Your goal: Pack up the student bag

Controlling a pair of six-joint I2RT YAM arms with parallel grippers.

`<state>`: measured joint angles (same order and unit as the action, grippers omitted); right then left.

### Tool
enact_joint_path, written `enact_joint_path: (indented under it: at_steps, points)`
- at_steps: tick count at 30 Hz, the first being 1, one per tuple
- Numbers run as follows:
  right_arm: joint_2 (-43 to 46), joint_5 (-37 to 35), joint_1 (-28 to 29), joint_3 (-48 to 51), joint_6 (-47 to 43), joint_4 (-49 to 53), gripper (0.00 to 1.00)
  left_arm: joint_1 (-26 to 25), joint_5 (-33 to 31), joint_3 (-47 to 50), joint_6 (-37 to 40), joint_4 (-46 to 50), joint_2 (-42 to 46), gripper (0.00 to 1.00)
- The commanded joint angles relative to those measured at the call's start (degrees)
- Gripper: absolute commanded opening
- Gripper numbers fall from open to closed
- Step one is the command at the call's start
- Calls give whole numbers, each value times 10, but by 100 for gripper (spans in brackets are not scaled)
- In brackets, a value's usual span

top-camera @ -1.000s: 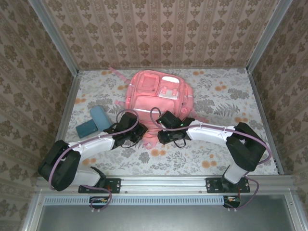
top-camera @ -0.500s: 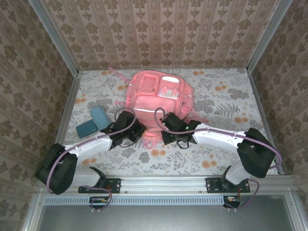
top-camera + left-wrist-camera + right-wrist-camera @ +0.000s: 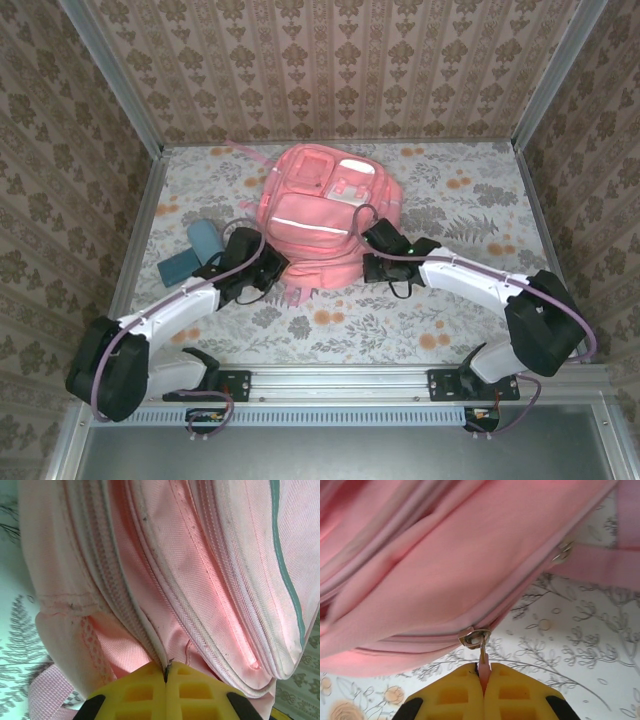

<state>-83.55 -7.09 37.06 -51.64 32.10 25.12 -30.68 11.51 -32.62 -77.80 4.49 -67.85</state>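
bag [image 3: 325, 215] mid-counter [image 3: 470, 210], near edge toward the arms | left hand [image 3: 166, 670] just clamped shut on bag edge | right hand [image 3: 482, 672] just shut on zip pull [image 3: 481, 655] | hands have swung apart, so unzipping looks under way

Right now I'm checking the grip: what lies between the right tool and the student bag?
A zipper pull bridges them in the right wrist view: the shut right tool pinches its tab, which hangs from the student bag.

The student bag [image 3: 318, 215] is pink with a pale stripe [image 3: 308, 226], the table [image 3: 460, 215] grey-floral with orange blossoms.
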Motion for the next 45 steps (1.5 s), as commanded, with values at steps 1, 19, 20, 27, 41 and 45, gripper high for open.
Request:
enact_joint_path:
  at_steps: [1,19,20,27,41,45]
  points:
    - [21,-42,-26,-10,14,54,1,24,-46,2,37,59,15,0]
    - [-39,20,-126,-79,-29,65,0,75,18,-33,107,115,43,13]
    - [-30,26,-126,-73,-29,64,0,75,28,-43,114,122,45,19]
    - [34,18,-153,-18,-32,82,0,72,40,-121,185,201,57,63]
    - [219,54,-210,31,-3,103,86,-81,-29,-337,494,301,-100,94]
    - [252,101,-218,49,24,106,86,-132,-69,-406,582,340,-166,99]
